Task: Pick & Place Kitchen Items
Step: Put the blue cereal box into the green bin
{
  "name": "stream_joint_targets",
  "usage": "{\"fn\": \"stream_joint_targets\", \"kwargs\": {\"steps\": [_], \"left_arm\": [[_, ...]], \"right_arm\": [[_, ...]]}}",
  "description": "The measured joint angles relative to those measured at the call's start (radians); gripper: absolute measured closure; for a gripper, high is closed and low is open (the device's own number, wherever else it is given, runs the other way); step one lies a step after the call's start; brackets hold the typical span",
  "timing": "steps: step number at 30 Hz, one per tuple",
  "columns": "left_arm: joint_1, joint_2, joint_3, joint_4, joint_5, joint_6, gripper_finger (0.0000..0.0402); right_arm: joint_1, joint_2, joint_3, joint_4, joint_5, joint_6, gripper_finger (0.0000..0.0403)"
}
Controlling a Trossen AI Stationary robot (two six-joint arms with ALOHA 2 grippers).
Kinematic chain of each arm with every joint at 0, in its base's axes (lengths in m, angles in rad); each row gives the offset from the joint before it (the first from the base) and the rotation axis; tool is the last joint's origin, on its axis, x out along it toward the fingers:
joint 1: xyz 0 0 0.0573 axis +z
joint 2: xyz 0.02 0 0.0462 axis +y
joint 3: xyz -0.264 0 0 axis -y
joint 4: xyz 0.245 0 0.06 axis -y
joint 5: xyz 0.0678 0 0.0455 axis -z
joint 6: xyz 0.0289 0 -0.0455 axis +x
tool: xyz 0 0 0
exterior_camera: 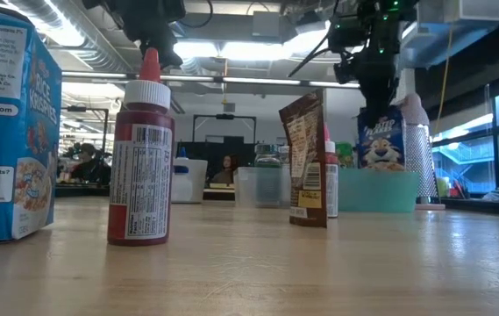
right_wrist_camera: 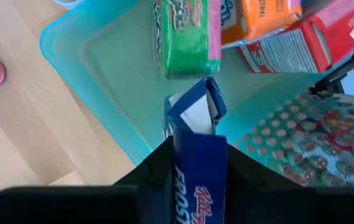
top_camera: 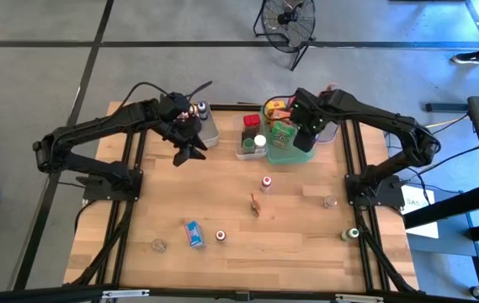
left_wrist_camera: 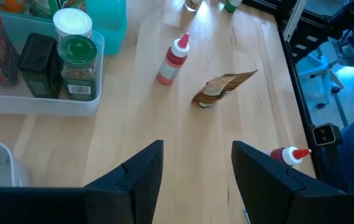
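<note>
Right wrist view shows you the right gripper (right_wrist_camera: 200, 171) clamped on a blue Frosted cereal box (right_wrist_camera: 196, 134), held above the teal tray (right_wrist_camera: 96, 59), where green (right_wrist_camera: 186, 34), orange (right_wrist_camera: 269, 15) and red (right_wrist_camera: 301, 43) boxes already lie. The left gripper (left_wrist_camera: 195, 171) hovers with fingers parted and empty over bare wood near the clear bin (left_wrist_camera: 37, 102). Remaining items, small bottles and jars, a blue box and a brown packet, stand scattered on the table (top_camera: 298, 244).

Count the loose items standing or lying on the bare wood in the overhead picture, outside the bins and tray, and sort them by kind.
Red squeeze bottles: 2
Brown packet: 1
Blue Rice Krispies box: 1
Small clear jars: 2
Green-capped bottle: 1
Total: 7
</note>
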Motion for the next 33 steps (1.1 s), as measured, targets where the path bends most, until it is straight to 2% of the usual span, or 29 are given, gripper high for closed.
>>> {"fn": "stream_joint_targets", "kwargs": {"steps": [21, 33], "left_arm": [[-0.001, 0.0, 0.0, 0.006, -0.003, -0.033, 0.0217], [-0.001, 0.0, 0.0, 0.027, -0.004, -0.037, 0.0217]], "right_arm": [[-0.004, 0.036, -0.002, 0.158, -0.029, -0.044, 0.0315], [-0.02, 0.036, -0.002, 0.213, 0.017, -0.029, 0.0315]]}}
